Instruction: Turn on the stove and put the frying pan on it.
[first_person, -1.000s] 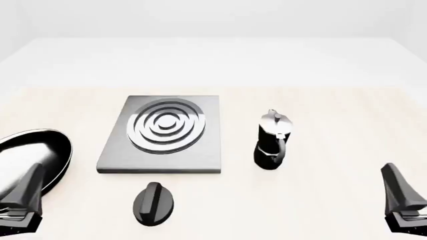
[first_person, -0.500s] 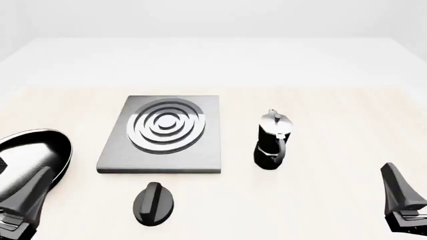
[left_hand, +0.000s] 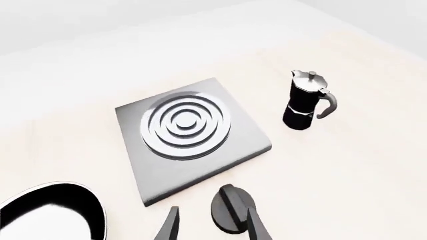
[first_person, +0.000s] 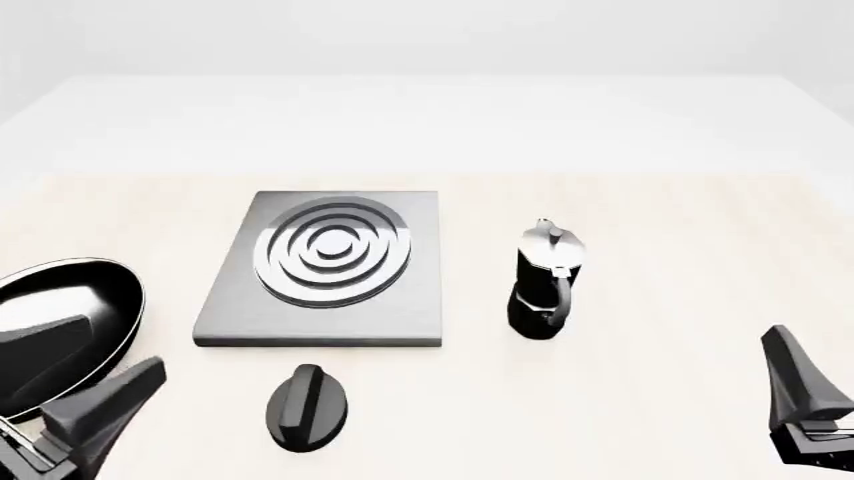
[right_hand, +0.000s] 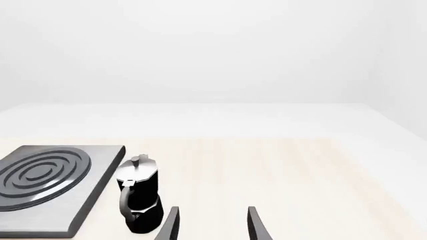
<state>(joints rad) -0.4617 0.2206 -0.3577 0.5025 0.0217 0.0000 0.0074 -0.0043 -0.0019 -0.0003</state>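
The stove (first_person: 320, 275) is a grey square slab with silver rings, lying left of centre on the table; it also shows in the left wrist view (left_hand: 190, 135). Its black oval knob (first_person: 307, 405) lies in front of it, and the knob (left_hand: 230, 216) sits just beyond my left fingertips. The frying pan (first_person: 67, 305) is glossy black and rests at the far left, partly behind my left gripper (first_person: 127, 342). That gripper is open and empty, and so is my right gripper (right_hand: 213, 209), low at the right edge (first_person: 778, 338).
A black-and-silver moka pot (first_person: 545, 280) stands upright just right of the stove, and it shows in the right wrist view (right_hand: 139, 200) close to my right fingers. The table's far edge runs behind the stove.
My left gripper has swung round to the right, from pointing over the pan to pointing at the knob, and its two fingers now show apart. The right arm has not moved.
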